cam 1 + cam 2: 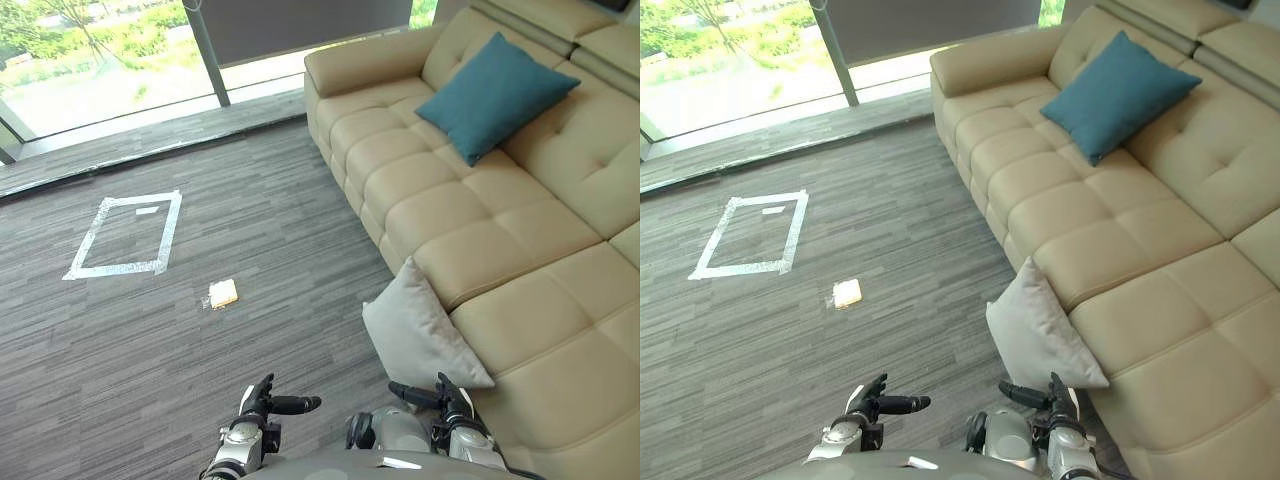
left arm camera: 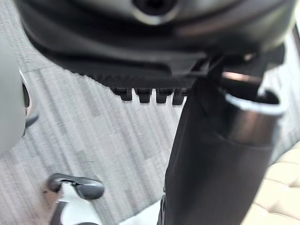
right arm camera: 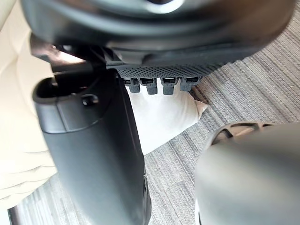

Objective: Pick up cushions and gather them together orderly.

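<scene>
The left hand [image 1: 258, 404] and the right hand [image 1: 452, 406] are held low, fingers relaxed, nothing being gripped. Just beyond the right hand, a light grey cushion [image 1: 420, 335] is leaned on the carpet [image 1: 250, 200] against the beige sofa [image 1: 520, 240]. A teal cushion [image 1: 495, 95] is propped on its seat, well apart. A white label [image 1: 147, 210] inside a taped rectangle [image 1: 120, 268] is too small to be read.

Teal cushion [image 1: 495, 95] lay on the beige sofa [image 1: 480, 210]; grey cushion [image 1: 420, 335], tape rectangle [image 1: 120, 268] and small packet [image 1: 223, 293] sat on carpet [image 1: 250, 200]
</scene>
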